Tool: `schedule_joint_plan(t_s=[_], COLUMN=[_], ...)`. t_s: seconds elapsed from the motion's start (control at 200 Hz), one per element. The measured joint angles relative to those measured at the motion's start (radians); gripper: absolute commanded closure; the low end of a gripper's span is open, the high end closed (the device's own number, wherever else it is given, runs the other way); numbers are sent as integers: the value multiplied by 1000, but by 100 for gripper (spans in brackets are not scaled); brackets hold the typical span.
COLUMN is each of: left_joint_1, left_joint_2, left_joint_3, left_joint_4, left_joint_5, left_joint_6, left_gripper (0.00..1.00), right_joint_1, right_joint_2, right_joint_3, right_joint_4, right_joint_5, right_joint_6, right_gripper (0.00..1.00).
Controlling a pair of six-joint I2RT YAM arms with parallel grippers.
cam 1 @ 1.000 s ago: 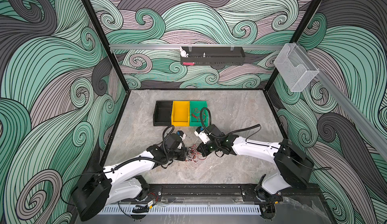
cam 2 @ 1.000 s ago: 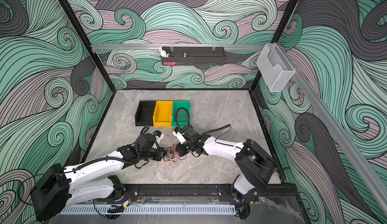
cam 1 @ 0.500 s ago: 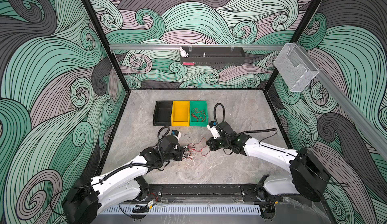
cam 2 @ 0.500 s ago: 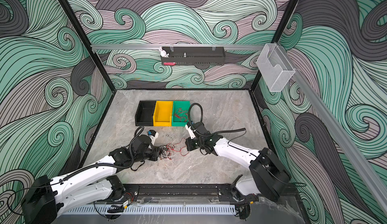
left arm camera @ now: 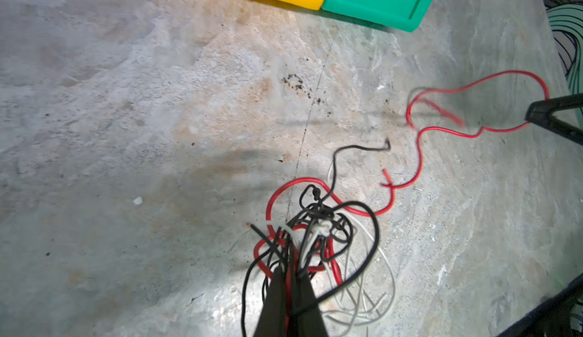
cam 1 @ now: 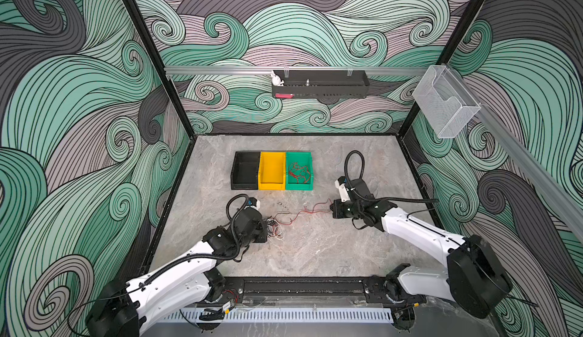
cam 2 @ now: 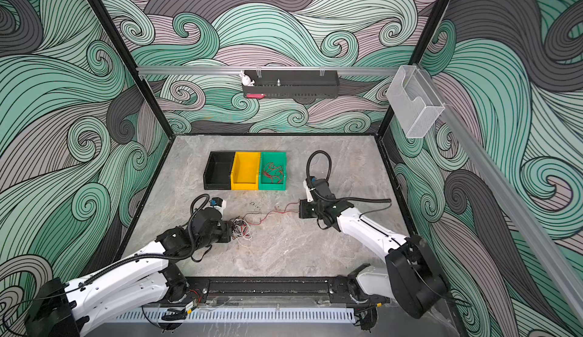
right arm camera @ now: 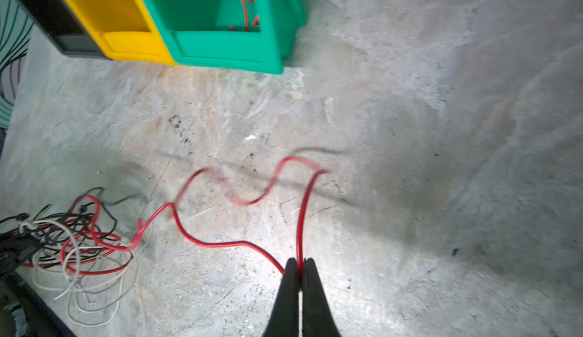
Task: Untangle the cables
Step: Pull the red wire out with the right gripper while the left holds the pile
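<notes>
Red cable (right arm camera: 220,243) farther out of tangle (left arm camera: 318,223)

Three bins (cam 1: 272,169) stand in a row at twelve o'clock on the table (cam 1: 315,250); the rightmost bin (cam 1: 299,187) holds loose cables (cam 1: 298,173). The tangle (cam 1: 274,227) lies at eight o'clock, one cable (right arm camera: 220,243) trailing toward three o'clock.

Wave-patterned walls (cam 1: 284,35) enclosed the grey marbled floor (cam 1: 315,256); a black tray (cam 1: 320,83) hung above its far edge, a clear holder (cam 1: 444,105) above its right.
</notes>
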Motion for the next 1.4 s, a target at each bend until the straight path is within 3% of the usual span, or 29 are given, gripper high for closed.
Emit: schedule_joint_plan(t_s=[0.405, 0.726, 1.086, 1.401], left_joint_1=[67, 77, 77, 77], left_joint_2=[-24, 5, 113, 177], left_joint_3=[-16, -16, 2, 58], left_joint_4=[-77, -48, -24, -23], left_joint_5=[-31, 29, 112, 172], left_joint_6=[-51, -39, 0, 27], left_gripper=[98, 90, 68, 44], right_joint_1=[-190, -198, -121, -16], right_joint_2=[-47, -61, -90, -3], right_joint_3=[-47, -47, -27, 158], right_joint_4=[-30, -1, 21, 70], right_joint_5=[-19, -167, -269, -265], right_joint_6=[45, 55, 68, 90], right_gripper=[100, 100, 99, 99])
